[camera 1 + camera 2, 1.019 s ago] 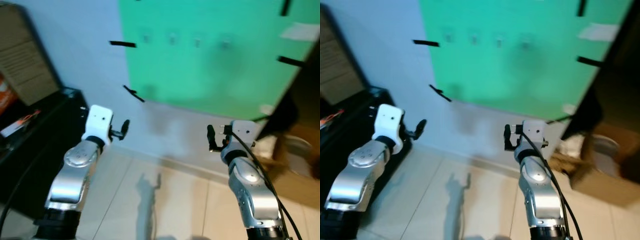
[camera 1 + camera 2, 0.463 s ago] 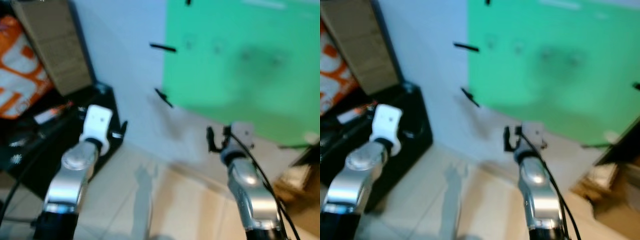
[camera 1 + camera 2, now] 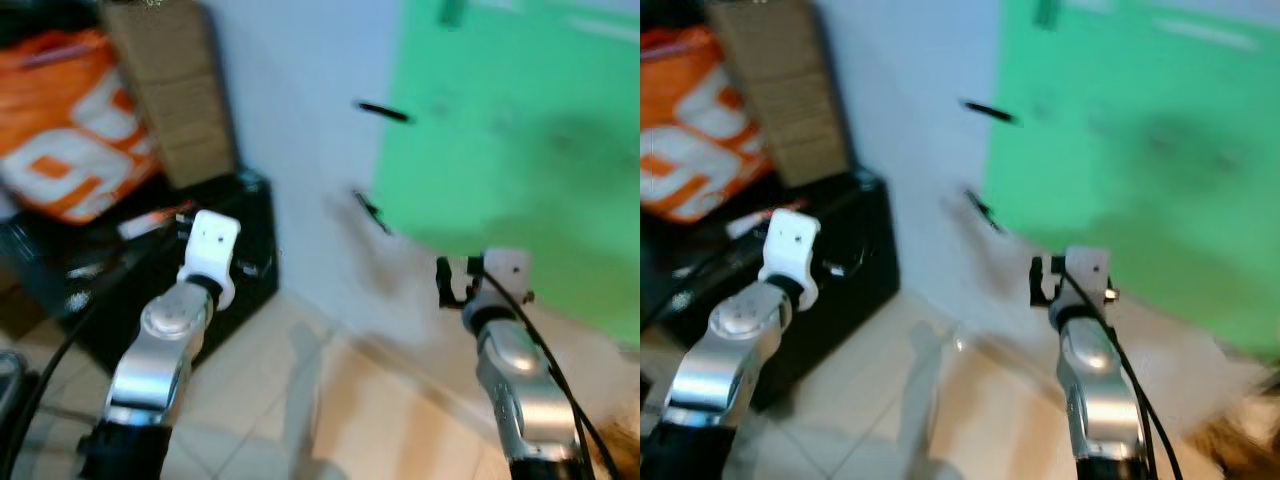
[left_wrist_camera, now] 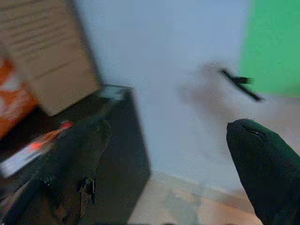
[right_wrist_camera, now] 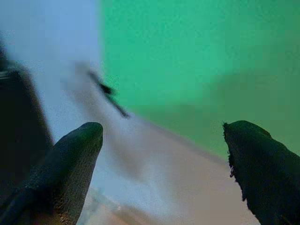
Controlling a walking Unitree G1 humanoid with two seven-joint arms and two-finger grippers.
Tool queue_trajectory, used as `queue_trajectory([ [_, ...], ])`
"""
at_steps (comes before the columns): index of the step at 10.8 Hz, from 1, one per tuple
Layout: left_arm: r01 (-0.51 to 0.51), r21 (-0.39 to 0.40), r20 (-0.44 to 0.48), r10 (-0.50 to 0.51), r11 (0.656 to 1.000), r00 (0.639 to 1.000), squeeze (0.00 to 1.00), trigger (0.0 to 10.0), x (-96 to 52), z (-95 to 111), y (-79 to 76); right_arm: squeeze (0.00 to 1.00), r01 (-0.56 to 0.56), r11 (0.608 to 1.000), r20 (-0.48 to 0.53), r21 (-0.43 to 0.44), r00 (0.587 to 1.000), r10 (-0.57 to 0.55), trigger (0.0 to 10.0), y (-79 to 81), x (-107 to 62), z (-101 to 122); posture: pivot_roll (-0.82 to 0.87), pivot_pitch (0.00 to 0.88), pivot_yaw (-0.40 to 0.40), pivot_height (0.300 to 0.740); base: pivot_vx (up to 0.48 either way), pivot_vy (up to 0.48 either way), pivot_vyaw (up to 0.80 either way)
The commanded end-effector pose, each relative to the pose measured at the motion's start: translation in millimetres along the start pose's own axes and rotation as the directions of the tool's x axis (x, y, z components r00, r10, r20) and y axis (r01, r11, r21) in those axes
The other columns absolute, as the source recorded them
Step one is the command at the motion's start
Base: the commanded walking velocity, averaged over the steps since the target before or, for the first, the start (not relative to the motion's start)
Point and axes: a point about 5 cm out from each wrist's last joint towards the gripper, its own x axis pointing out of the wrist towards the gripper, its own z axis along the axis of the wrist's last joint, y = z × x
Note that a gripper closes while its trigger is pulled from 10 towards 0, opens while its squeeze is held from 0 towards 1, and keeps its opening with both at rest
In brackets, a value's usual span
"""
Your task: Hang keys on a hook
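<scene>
Both arms are raised before a pale wall (image 3: 300, 130) and green sheet (image 3: 520, 150). The left hand (image 4: 178, 164) and right hand (image 5: 164, 159) gape wide, holding nothing.

- Both arms are silver, rounded metal segments with black joints near the base.
- Each wrist ends in a white block housing.
- The left gripper (image 4: 187, 159) and right gripper (image 5: 164, 164) have thick, matte black fingers (image 5: 70, 164) with rounded tips.
- Black cables run along each forearm.
</scene>
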Motion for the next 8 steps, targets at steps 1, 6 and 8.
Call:
queue_trajectory([
  [1, -0.031, 0.004, -0.008, 0.031, 1.0, 0.999, 0.0, 10.0, -2.2, -1.5, 7.9, 1.0, -0.016, 1.0, 0.025, -0.008, 1.0, 0.016, 10.0, 7.1, 1.6, 6.3, -0.05, 0.0, -0.012, 0.74, 0.356, 0.0, 0.6],
  [6, -0.033, 0.007, -0.004, 0.033, 0.999, 0.999, 0.0, 10.0, -1.4, -1.8, 9.6, 1.0, -0.026, 1.0, 0.041, 0.01, 0.999, 0.025, 10.0, 9.5, 3.7, 8.2, -0.04, 0.0, -0.012, 0.74, 0.352, 0.0, 0.61],
  [8, -0.036, 0.006, -0.003, 0.036, 0.999, 0.999, 0.0, 10.0, -0.4, -1.9, 10.5, 1.0, -0.026, 1.0, 0.04, 0.012, 0.999, 0.026, 10.0, 9.4, 4.0, 8.3, -0.04, 0.0, -0.014, 0.74, 0.354, 0.0, 0.58],
])
